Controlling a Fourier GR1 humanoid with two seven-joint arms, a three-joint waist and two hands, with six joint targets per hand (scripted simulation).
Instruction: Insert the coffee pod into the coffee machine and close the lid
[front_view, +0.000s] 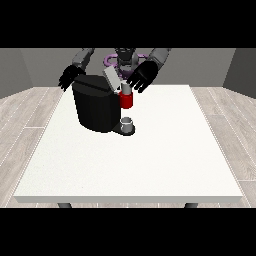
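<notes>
1. The white tabletop (150, 165) lies bare on its near half.
2. A small grey cup (127, 123) stands on the coffee machine (95, 107), a black body left of centre.
3. Above the cup is the machine's red head (127, 100); the grey lid (112, 78) tilts up, open.
4. I can make out the grey coffee pod just above the red head, but not which way it points.
5. My hand at the view's right (142, 76) hovers, fingers spread, beside the lid.
6. My hand at the view's left (70, 77) hangs behind the machine, fingers relaxed.

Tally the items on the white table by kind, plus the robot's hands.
Coffee machine, black, lid raised: 1
Cup, grey, on the machine's base: 1
Coffee pod, grey, just above the red head: 1
Hand: 2, one at the view's left, one at the view's right
Total: 5
</notes>
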